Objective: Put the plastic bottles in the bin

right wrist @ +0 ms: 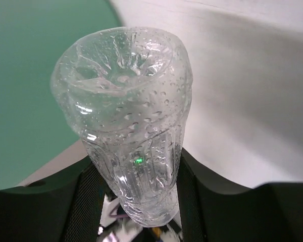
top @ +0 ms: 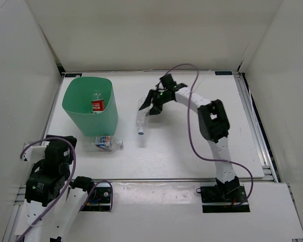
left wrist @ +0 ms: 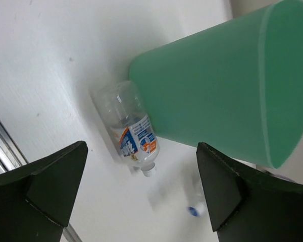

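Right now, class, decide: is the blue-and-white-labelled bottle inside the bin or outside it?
Outside. The blue-and-white-labelled bottle lies on its side on the table, at the foot of the bin, by its outer wall.

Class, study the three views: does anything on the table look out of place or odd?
Yes. A small clear plastic bottle with a blue-and-white label lies on its side at the foot of the mint-green plastic bin, outside it rather than inside.
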Robot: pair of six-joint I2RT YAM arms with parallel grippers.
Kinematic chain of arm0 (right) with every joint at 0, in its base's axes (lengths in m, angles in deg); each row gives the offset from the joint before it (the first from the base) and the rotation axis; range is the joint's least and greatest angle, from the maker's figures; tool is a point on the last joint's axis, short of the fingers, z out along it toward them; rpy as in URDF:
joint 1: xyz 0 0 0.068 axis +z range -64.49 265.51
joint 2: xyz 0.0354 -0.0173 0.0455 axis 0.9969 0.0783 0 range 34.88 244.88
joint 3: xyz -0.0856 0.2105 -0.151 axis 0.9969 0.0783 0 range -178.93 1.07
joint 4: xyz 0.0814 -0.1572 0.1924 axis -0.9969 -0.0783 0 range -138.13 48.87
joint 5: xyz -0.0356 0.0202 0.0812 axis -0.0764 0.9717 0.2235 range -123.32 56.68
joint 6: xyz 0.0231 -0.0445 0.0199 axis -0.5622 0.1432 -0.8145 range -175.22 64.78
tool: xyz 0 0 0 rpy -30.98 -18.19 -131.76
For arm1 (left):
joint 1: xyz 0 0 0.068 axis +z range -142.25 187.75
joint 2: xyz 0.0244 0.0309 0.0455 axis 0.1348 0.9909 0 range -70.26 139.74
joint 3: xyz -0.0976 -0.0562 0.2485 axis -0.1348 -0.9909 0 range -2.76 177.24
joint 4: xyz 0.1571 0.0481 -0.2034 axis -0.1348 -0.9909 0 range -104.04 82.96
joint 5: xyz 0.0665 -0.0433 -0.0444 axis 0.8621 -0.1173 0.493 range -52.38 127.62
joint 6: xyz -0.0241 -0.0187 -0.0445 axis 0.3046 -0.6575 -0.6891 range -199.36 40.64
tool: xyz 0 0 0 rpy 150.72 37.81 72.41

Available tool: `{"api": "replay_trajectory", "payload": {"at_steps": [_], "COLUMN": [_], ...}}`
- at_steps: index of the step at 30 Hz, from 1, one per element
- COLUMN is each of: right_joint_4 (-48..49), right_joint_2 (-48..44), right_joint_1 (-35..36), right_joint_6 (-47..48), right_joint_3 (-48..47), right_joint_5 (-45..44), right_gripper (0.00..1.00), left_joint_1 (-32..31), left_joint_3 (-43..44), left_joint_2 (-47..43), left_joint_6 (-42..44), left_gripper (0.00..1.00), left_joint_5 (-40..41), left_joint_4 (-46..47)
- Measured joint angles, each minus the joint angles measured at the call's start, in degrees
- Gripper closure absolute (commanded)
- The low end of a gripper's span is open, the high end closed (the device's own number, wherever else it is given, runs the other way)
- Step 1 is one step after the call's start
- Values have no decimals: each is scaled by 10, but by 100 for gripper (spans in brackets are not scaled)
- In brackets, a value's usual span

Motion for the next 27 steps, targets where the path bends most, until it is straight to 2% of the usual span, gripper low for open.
{"api": "replay_trajectory", "payload": {"at_steps": [2, 4, 8, 10, 13, 17, 21, 25, 26, 27], "right_joint_4": [-22, -32, -21, 27, 95, 129, 131, 132, 132, 132], "right_joint_2": [-63, -106, -104, -107, -128, -97, -56, -41, -41, -41], "right_joint_1": [-23, -41, -29, -2, 50, 123, 175, 190, 190, 189], "right_joint_6": [4, 8, 24, 32, 42, 92, 169, 214, 224, 231], "right_joint_3": [16, -22, -270, -346, -360, -387, -393, -374, -373, -373], "right_joint_5": [-16, -29, -79, -102, -123, -158, -210, -260, -271, -282], "right_gripper": [74, 74, 71, 70, 70, 64, 61, 56, 36, 10], "left_joint_1": [-1, -8, -23, -24, -25, -25, -26, -26, -26, -26], "left_joint_3": [-45, -86, -177, -206, -226, -226, -198, -186, -186, -188], "left_joint_2": [-25, -45, -82, -90, -100, -87, -17, 34, 38, 39], "left_joint_6": [-43, -71, -123, -137, -145, -129, -82, -42, -37, -35], "left_gripper": [0, 0, 0, 0, 0, 0, 0, 0, 0, 0], "left_joint_5": [-8, -23, -61, -80, -104, -125, -154, -189, -197, -205], "left_joint_4": [-1, 5, 26, 33, 43, 66, 82, 98, 97, 99]}}
